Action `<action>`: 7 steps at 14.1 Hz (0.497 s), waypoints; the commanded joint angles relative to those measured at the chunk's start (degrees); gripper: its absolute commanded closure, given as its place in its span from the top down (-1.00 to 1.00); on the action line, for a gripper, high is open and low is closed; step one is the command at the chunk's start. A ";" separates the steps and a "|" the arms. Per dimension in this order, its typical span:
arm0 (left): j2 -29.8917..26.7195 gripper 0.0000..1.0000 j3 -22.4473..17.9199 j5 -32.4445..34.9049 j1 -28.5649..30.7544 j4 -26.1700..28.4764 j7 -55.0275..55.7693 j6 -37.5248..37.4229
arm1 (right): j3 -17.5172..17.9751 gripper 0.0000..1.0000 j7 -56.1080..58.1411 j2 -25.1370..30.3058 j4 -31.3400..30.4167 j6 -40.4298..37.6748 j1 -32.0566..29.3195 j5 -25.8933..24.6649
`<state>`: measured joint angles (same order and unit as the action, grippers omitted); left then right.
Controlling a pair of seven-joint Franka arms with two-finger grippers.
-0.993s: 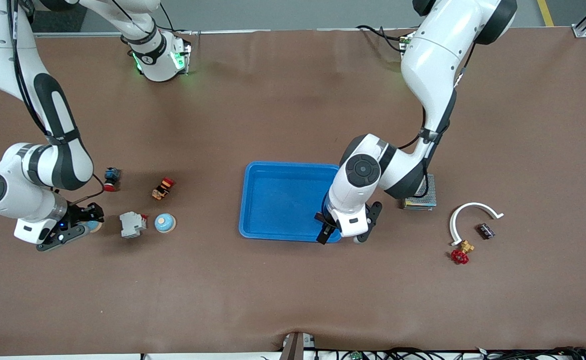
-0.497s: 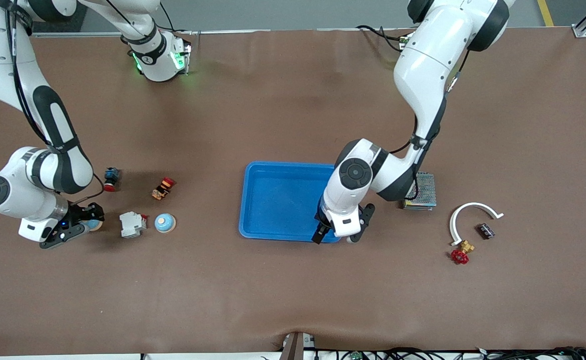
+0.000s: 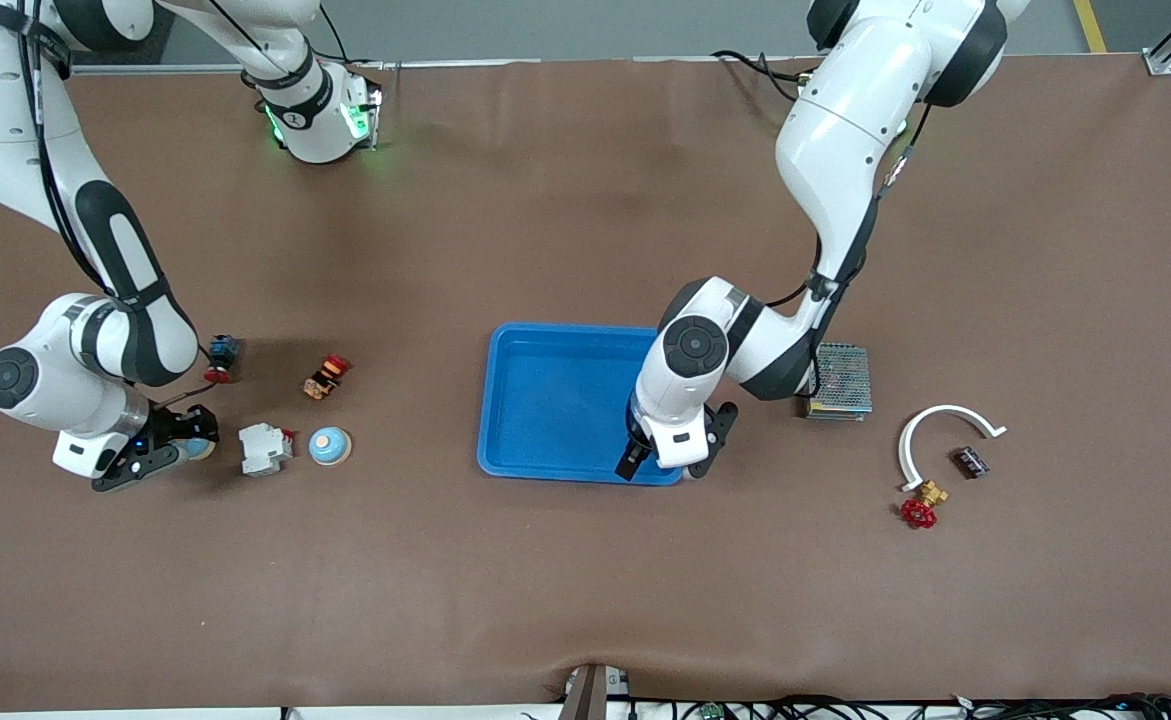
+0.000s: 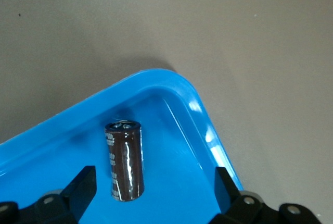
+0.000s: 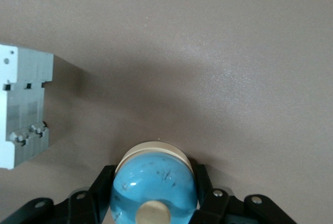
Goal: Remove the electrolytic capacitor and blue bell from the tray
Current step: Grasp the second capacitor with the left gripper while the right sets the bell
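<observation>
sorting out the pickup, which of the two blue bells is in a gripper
The blue bell clamped in the right gripper at the right arm's end of the table. The other bell sits free beside the white breaker.

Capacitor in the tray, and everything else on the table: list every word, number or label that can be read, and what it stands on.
None can be read.
Capacitor in the blue tray: pale print down its sleeve, too blurred to read.
Right arm's base: a small dark round mark, too small to read.
Bell, breaker: no text shows.
</observation>
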<state>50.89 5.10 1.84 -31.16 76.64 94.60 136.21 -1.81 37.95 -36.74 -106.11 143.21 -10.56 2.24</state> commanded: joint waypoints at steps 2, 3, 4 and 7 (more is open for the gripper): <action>0.09 1.00 -0.80 0.62 -0.57 1.05 1.65 -0.15 | 1.28 0.99 1.42 0.00 0.11 0.67 -1.48 1.62; 0.00 1.00 -0.80 0.62 -0.57 1.67 1.73 -0.15 | 1.28 1.00 1.42 0.08 0.20 0.76 -1.39 2.23; 0.00 1.00 -0.80 0.62 -0.57 2.11 1.73 -0.15 | 1.28 1.00 1.42 0.17 0.37 0.67 -1.31 2.50; 0.09 1.00 -0.80 0.62 -0.57 2.20 2.61 -0.24 | 1.28 1.00 1.16 0.87 0.55 -0.12 -0.95 2.50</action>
<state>51.18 4.92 1.84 -31.16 78.62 94.94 136.09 -1.64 37.96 -36.71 -105.79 143.70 -10.57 3.33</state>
